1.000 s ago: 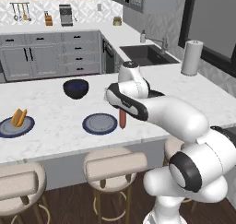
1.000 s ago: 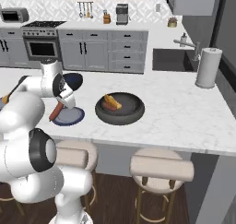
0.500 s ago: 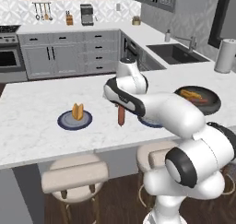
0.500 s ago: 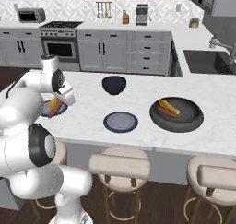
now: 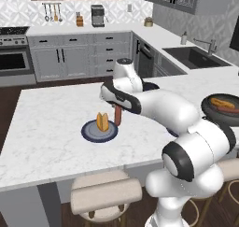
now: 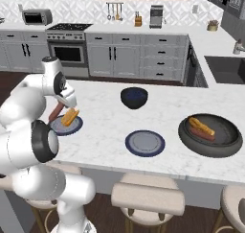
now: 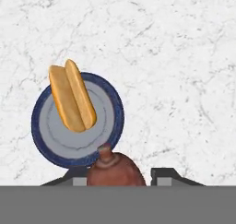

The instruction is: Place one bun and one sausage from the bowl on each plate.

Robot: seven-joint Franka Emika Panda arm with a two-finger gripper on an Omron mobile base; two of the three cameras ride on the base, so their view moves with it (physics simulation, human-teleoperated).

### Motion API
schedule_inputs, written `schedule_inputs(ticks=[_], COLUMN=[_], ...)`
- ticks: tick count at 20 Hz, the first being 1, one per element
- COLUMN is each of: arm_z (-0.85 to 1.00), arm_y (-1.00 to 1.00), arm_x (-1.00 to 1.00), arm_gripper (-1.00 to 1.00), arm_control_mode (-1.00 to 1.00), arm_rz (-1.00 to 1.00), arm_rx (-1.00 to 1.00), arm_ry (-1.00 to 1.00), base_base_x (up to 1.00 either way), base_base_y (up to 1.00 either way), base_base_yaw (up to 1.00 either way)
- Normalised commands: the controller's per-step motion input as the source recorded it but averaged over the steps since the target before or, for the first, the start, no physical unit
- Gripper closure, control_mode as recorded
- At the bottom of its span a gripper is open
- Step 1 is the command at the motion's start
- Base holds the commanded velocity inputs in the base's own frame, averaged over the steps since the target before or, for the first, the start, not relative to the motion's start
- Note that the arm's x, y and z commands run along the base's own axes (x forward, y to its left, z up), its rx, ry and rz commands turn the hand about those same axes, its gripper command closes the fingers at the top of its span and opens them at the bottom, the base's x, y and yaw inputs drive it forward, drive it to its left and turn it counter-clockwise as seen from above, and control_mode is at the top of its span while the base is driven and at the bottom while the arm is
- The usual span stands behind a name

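Note:
My gripper (image 5: 117, 111) is shut on a reddish-brown sausage (image 5: 118, 117) that hangs upright just right of the first plate (image 5: 88, 135). A tan bun (image 5: 102, 122) lies on that plate. In the hand view the sausage (image 7: 113, 168) sits between my fingertips at the near rim of the plate (image 7: 117, 112), with the bun (image 7: 72, 95) on its far left part. The second plate (image 6: 145, 144) is bare. The wide dark bowl (image 6: 225, 148) holds another bun (image 6: 201, 125) and a sausage (image 6: 205, 134).
A smaller dark-blue bowl (image 6: 134, 97) stands at the middle back of the marble island (image 6: 105, 117). Stools (image 6: 147, 198) line the island's front edge. Cabinets, a stove and a sink run along the far walls.
The base has driven left, so the whole scene slid right in both views. My gripper, still holding the sausage, now hangs beside the plate with the bun.

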Motion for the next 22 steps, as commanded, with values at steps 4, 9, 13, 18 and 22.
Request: schedule_inputs(ticks=[4,9,13,18,22], arm_z=[0.00,-0.29,-0.59,-0.60,-0.52], arm_y=[1.00,0.75,0.31,-0.01,-0.22], arm_x=[0.53,0.02,0.00,0.07,0.28], arm_gripper=[1.00,1.00,1.00,1.00,1.00], arm_control_mode=[-1.00,-1.00,-1.00,-1.00,-1.00], arm_rz=[0.17,0.08,0.05,0.03,0.01], arm_rx=[-0.08,-0.32,-0.16,-0.01,0.00], arm_ry=[0.16,0.07,0.03,0.01,0.00], base_base_x=[0.00,0.00,0.00,0.00,0.00], base_base_y=[0.00,0.00,0.00,0.00,0.00], base_base_yaw=[0.00,0.00,0.00,0.00,0.00])
